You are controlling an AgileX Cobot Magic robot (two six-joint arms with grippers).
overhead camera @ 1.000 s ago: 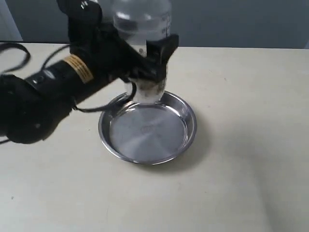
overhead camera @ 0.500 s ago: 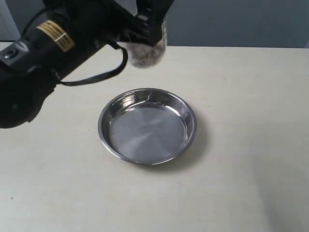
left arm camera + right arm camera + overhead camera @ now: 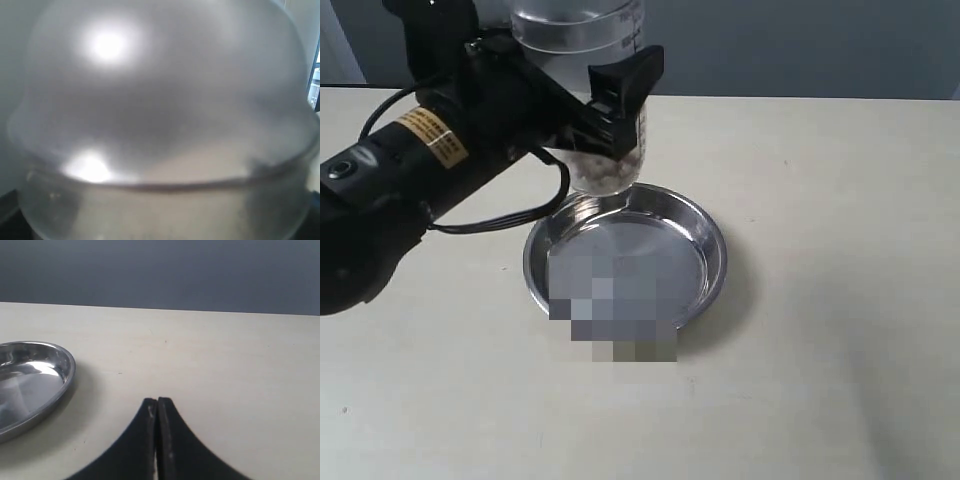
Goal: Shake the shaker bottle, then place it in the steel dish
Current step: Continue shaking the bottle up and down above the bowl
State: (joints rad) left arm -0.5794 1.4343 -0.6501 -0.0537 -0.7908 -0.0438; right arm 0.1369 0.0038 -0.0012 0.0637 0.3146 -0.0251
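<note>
Plainly, the left claw (image 3: 592,118) is clamped on the shaker bottle (image 3: 578,30), one black finger (image 3: 626,82) pressed against the side of the bottle that faces 3 o'clock in the exterior view. The opposite finger is hidden behind the bottle and the arm. The bottle stands upright in that grip, with pale and brownish bits gathered at its bottom end.

Its base is held well up in the air, only overlapping about the 12 o'clock part of the rim of the steel dish (image 3: 716,250) in the exterior view. The dish lies flat on the desk (image 3: 840,330), and a blurred patch covers part of its floor toward 6 o'clock.

The left wrist view shows none of this layout. It is filled by the bottle's frosted dome (image 3: 160,125), with two bright glints on it, and neither the dish nor the desk can be made out.

The right claw (image 3: 157,430) appears only in its own wrist view, not in the exterior one. Its two dark tips are pressed together with nothing between them, well above bare desk (image 3: 235,365). That same view catches the dish's rim (image 3: 69,371), well apart from the closed tips, and no bottle.
</note>
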